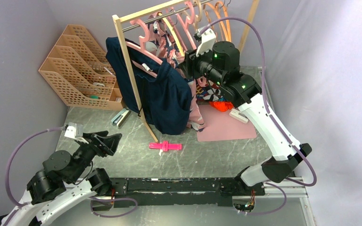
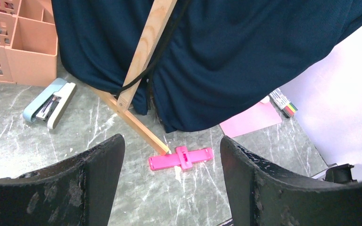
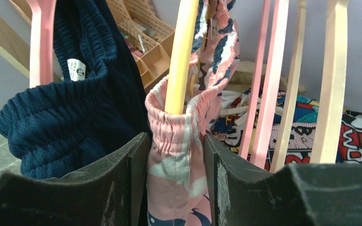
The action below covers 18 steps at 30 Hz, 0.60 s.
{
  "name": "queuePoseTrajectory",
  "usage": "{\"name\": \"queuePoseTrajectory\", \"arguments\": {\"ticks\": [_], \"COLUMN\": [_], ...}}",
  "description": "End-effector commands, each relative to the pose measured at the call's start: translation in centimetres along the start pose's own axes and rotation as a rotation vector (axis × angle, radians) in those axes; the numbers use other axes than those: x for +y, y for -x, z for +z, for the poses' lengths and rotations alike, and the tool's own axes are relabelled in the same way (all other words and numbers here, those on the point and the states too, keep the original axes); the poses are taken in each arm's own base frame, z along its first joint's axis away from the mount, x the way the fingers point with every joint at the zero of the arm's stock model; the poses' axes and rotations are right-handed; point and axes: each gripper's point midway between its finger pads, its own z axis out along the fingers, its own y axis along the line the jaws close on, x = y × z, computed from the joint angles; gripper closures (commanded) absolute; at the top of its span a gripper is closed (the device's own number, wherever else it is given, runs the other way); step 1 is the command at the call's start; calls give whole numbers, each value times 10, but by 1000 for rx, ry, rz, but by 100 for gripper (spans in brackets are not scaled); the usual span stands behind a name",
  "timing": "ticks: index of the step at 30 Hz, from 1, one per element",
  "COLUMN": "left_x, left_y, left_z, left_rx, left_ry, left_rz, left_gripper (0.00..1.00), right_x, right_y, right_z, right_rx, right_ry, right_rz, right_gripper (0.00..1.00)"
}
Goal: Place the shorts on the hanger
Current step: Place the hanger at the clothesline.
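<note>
Top external: oddments (image 1: 95, 96) in organizer (image 1: 65, 88)

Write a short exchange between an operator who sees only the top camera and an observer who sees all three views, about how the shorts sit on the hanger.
Operator: The right arm blocks my view. Is the yellow hanger inside the shorts?
Observer: Yes. The right wrist view shows the hanger running down into the gathered waistband of the shorts.
Operator: Where is the right gripper?
Observer: The right gripper has one finger on each side of that waistband. I cannot tell whether it squeezes.
Operator: Does the left gripper hold anything?
Observer: No. The left gripper is open and empty, with a pink clip lying just beyond it.
</note>
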Motion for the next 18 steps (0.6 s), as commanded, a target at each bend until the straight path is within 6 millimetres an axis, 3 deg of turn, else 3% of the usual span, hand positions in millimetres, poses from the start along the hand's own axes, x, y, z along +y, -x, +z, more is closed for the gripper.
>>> {"name": "queuePoseTrajectory", "arguments": {"ticks": [1, 6, 10, 18], "left_x": [-3, -3, -3, -3], "left_y": [1, 2, 2, 2], "left_z": [2, 2, 2, 1], "left_rx": [-9, -12, -11, -12], "left_ry": [-13, -12, -14, -15], "left_rz": [9, 7, 11, 6], "left_gripper": [22, 22, 22, 22], "right_x": [-7, -14, -12, -6], "right_y": [-6, -3, 13, 48], "right_z": [-4, -13, -25, -48], "right_rx": [25, 26, 2, -47], "right_ry": [-46, -86, -77, -58], "right_rz": [8, -2, -10, 29], "right_gripper": [53, 76, 92, 100]}}
